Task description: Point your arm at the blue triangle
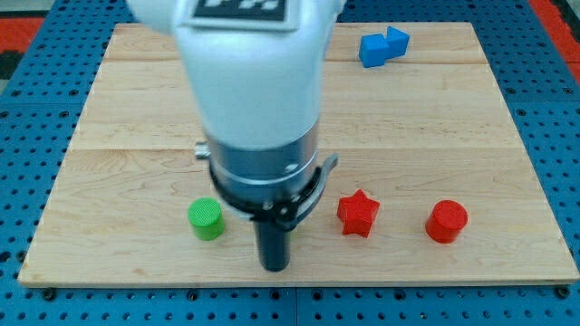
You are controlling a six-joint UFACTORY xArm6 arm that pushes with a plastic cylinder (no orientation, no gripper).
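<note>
A blue block (pixel 382 47) lies near the view's top right on the wooden board (pixel 453 136). It looks like two angular pieces side by side, and I cannot make out its exact shape. My tip (pixel 274 266) rests near the board's bottom edge, between a green cylinder (pixel 206 218) on its left and a red star (pixel 358 213) on its right, touching neither. The tip is far below and left of the blue block. The arm's white and grey body (pixel 254 100) hides the board's upper middle.
A red cylinder (pixel 447 221) stands at the bottom right, to the right of the red star. The board sits on a blue perforated table (pixel 562 118).
</note>
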